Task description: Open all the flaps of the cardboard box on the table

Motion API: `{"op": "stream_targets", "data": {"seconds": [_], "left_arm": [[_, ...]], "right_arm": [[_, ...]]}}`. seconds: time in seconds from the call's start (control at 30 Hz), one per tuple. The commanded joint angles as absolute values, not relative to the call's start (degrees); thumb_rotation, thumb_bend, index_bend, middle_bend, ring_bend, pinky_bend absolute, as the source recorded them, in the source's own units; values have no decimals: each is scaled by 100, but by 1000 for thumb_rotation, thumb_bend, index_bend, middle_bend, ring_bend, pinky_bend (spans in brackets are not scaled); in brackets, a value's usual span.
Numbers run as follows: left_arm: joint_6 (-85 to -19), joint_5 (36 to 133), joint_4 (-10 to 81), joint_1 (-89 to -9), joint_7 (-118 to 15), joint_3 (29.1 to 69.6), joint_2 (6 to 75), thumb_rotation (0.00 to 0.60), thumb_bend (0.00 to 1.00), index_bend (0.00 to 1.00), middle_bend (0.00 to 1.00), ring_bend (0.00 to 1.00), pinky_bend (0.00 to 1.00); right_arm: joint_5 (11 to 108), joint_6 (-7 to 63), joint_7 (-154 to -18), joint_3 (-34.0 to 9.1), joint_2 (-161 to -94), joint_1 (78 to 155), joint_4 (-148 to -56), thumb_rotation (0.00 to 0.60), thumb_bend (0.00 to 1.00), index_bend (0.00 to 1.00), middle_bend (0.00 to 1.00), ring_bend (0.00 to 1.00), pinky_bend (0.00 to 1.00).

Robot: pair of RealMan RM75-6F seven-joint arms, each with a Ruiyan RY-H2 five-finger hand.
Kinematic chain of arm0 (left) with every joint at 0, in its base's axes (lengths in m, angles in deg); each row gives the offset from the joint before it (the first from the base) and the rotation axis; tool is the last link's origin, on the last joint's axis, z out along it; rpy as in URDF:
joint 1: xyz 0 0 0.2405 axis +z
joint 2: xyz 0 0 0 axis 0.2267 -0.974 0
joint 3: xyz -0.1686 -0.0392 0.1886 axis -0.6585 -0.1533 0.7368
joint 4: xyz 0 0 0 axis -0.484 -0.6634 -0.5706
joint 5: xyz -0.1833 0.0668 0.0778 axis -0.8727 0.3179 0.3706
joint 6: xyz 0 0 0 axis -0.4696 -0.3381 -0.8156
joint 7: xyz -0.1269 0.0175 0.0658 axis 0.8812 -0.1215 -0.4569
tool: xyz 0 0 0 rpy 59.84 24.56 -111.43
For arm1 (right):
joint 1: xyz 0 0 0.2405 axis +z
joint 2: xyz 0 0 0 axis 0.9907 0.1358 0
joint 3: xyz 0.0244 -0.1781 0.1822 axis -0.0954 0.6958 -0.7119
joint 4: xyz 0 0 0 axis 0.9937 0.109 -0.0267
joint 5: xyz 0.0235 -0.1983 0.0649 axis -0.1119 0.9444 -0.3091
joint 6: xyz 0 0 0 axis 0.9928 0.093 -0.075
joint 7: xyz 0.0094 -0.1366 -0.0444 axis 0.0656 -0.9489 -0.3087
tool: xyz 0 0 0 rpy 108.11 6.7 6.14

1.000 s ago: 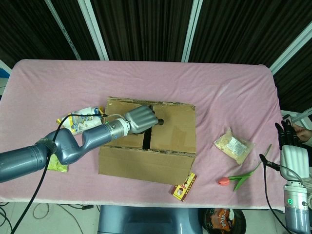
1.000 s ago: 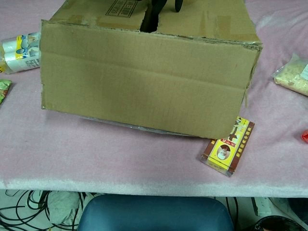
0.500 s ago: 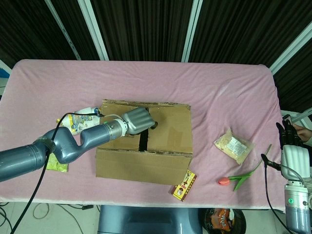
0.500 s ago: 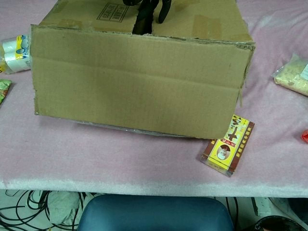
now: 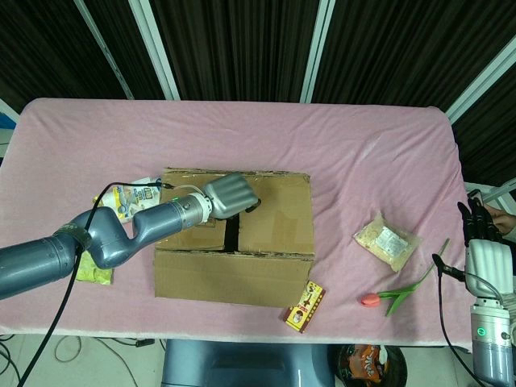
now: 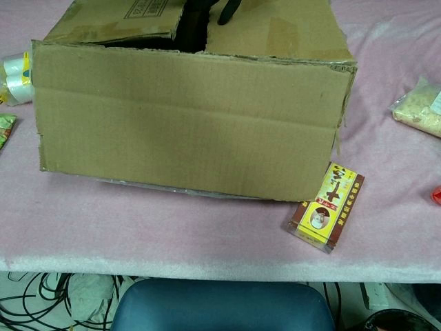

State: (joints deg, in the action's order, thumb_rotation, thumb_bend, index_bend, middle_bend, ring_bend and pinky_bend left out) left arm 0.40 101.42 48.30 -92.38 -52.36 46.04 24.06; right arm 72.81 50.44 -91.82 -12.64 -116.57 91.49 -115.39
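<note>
The brown cardboard box [image 5: 274, 218] sits on the pink table left of centre and fills the chest view [image 6: 193, 124]. Its long front wall faces me. Two top flaps lie nearly flat with a dark gap [image 5: 231, 235] between them. My left hand [image 5: 230, 196] rests on the box top with its fingers [image 6: 227, 8] curled down into that gap, hooking the left top flap [image 6: 117, 24], whose edge is slightly raised. My right hand [image 5: 482, 242] hangs beyond the table's right edge, fingers straight, holding nothing.
A yellow-and-white bag [image 5: 133, 197] and a green packet [image 5: 93, 270] lie left of the box. A small red-yellow carton [image 5: 304, 307] sits by the box's front right corner. A snack bag [image 5: 388, 240] and a tulip [image 5: 395, 294] lie to the right.
My left hand has dragged the box leftward and a little toward me. The left top flap's edge has lifted slightly. The right hand has not moved.
</note>
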Motion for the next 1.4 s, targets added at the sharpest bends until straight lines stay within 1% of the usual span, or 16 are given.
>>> {"op": "stream_targets", "data": {"seconds": [0.03,0.17,0.3,0.57,0.9,1.4], "left_arm": [[66,10126,4857,-9265,-5184,4585,2324,600,1000,398,660,597,569],[46,10139,4912,-9272,-5130,4562,2176,600,1000,395,660,604,576],[54,10130,5007,-9265,-5045,4532,1976,600,1000,394,659,637,607],[20,10252,5256,-9233,-4988,4507,1577,600,1000,393,655,666,633],[-36,10395,5592,-9133,-4879,4489,1088,600,1000,389,649,672,638],[-311,10719,6172,-8751,-4655,4475,59,600,1000,364,627,672,638]], "right_arm": [[7277,5039,-9177,-1271,-11657,9144,-11537,600,240,0,0,0,212],[7272,5028,-9163,-1285,-11659,9137,-11533,600,242,0,0,0,212],[7275,5016,-9143,-1294,-11665,9132,-11537,600,242,0,0,0,212],[7253,4991,-9128,-1318,-11670,9121,-11549,600,243,0,0,0,212],[7212,4960,-9087,-1359,-11666,9110,-11555,600,245,0,0,0,212],[7203,4928,-9059,-1385,-11662,9096,-11572,600,245,0,0,0,212]]}}
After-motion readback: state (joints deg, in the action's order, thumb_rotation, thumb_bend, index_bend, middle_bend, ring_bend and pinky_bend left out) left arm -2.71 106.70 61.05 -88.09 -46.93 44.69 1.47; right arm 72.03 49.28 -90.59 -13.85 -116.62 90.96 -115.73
